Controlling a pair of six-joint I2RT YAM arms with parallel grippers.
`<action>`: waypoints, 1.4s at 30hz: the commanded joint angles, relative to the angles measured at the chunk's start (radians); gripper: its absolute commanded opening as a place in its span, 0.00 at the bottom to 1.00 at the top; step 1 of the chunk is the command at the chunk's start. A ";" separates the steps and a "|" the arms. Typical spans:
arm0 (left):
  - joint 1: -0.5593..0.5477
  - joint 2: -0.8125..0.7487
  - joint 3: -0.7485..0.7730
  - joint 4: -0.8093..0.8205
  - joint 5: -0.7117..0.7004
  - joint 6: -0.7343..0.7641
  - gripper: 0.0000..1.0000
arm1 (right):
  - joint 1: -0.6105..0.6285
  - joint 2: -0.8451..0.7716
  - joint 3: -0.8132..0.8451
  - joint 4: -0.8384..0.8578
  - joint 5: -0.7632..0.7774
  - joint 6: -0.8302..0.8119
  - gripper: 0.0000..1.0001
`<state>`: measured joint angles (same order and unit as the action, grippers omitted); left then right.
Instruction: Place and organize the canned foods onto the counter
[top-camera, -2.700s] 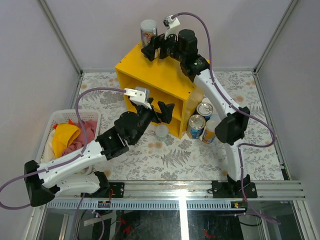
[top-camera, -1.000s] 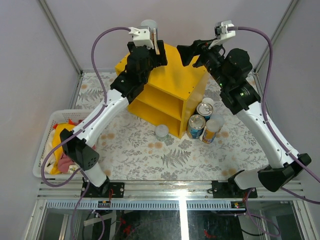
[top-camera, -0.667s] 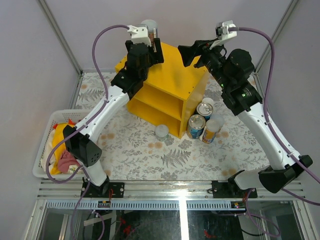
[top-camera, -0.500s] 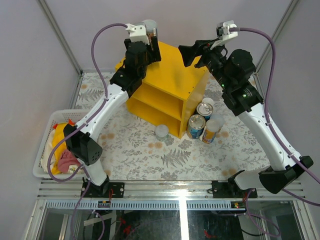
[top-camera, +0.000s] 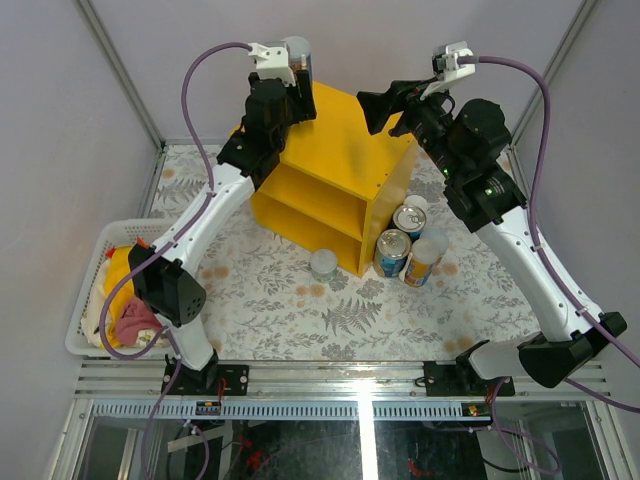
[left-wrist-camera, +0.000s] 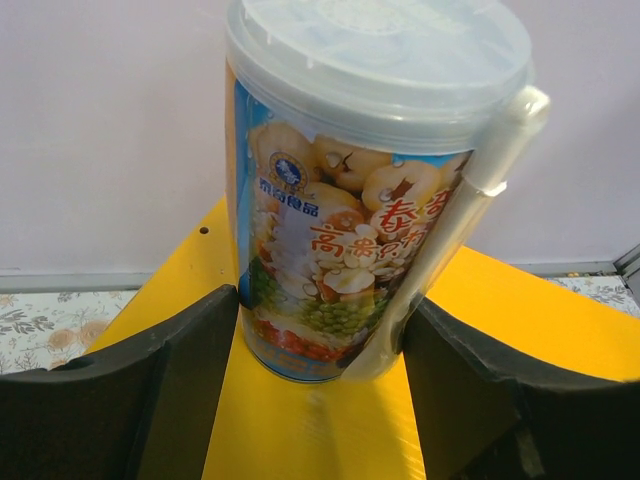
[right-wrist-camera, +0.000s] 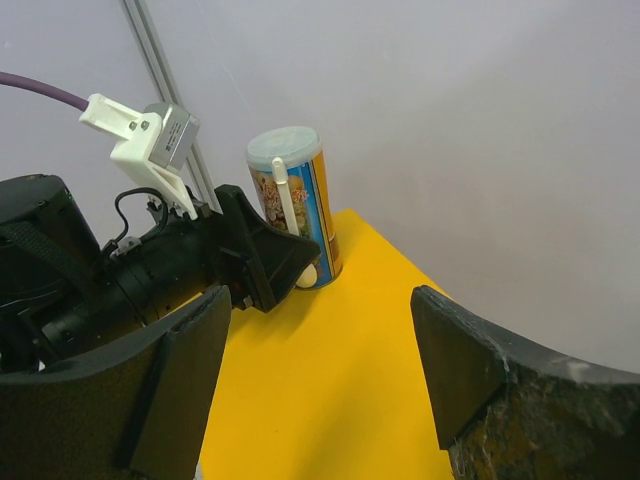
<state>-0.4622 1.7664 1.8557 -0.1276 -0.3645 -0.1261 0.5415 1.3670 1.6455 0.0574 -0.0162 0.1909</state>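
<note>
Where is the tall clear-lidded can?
The tall clear-lidded can stands on the yellow wooden counter, at its top's far corner, upper left in the top view, between the left gripper's jaws.

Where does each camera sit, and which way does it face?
Top external: above and behind, facing down on the table; left arm, right arm show.
Left wrist: on that arm, faces the tall can on the counter; left fingers flank it.
Right wrist: faces across the counter top; right fingers frame it.
Both wrist views share that can.
</note>
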 joint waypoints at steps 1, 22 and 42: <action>0.030 0.030 0.058 0.046 0.022 0.026 0.63 | 0.005 -0.019 0.011 0.042 0.016 -0.015 0.80; 0.079 0.019 0.033 0.087 0.069 -0.018 0.70 | 0.005 0.023 0.051 0.025 0.015 -0.021 0.80; -0.085 -0.447 -0.400 0.208 0.311 -0.089 1.00 | 0.005 -0.117 -0.070 -0.151 0.237 0.002 0.88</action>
<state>-0.4740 1.4200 1.5379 0.0086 -0.1417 -0.2203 0.5415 1.3212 1.6165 -0.0692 0.1268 0.1680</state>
